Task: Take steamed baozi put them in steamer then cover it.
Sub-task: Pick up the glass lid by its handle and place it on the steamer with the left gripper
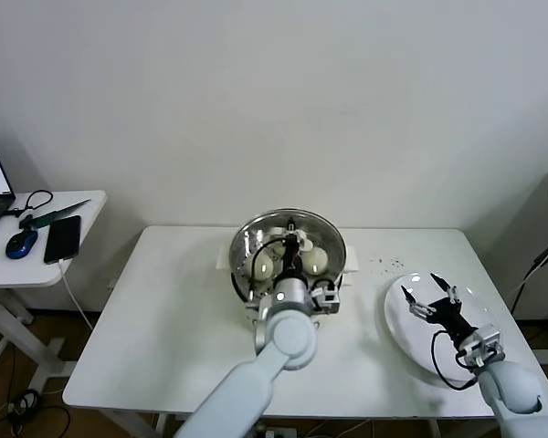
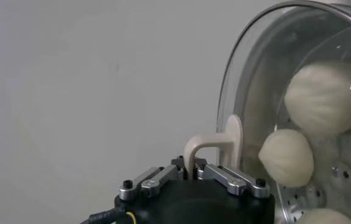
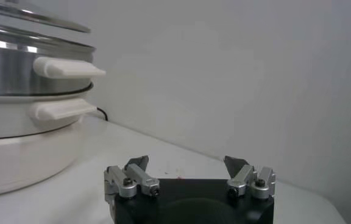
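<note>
The steel steamer stands on the table's middle back, on its white base. The clear glass cover is held just above it. Several cream-white baozi show through the glass, also in the left wrist view. My left gripper is over the cover and shut on its white handle. My right gripper is open and empty above the flat white plate at the right.
A side table at the left holds a phone, a mouse and a laptop edge. Small dark crumbs lie on the table right of the steamer. The steamer's side handles face the right gripper.
</note>
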Controlling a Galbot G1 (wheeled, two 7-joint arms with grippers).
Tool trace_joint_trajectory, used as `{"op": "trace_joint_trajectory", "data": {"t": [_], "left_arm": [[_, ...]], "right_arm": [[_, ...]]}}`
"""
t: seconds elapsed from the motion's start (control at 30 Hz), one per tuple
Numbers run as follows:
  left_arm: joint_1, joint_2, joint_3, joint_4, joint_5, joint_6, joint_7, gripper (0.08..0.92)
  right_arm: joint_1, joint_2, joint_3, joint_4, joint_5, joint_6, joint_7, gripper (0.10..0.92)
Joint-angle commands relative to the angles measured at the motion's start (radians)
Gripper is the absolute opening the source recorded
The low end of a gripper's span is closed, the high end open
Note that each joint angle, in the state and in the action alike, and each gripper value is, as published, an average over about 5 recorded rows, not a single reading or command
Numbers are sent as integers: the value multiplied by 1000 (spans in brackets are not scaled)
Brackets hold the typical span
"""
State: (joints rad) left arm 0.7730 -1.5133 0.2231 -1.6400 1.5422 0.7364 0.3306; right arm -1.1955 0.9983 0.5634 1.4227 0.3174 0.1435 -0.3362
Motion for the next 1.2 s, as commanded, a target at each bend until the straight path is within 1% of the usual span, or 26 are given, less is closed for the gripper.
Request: {"op": "trace_joint_trajectory", "data": {"t": [0.03,0.8,0.93,1.07,1.13,1.2], "left_arm": [[-19,-18,7,69,-25,49,-20,155],[-27,-12,-2,102,-71,49,-68,155],[-22,-6,2,92,-71,49,-47,155],[-22,15,10,49,-74,49,-6,155],[-20,28,14,20,-75,49,6,171],[-14,39,14,-12,-74,49,13,213]], "right_arm": [[0,1,2,-3,-3,2,-2,823],[-2,7,3,-3,-18,6,-8,823],[-1,6,3,-2,-20,6,-9,823],[-2,5,3,0,-22,4,-11,823],[-3,4,3,0,-23,2,-13,823],[-3,3,3,0,-24,0,-15,823]]}}
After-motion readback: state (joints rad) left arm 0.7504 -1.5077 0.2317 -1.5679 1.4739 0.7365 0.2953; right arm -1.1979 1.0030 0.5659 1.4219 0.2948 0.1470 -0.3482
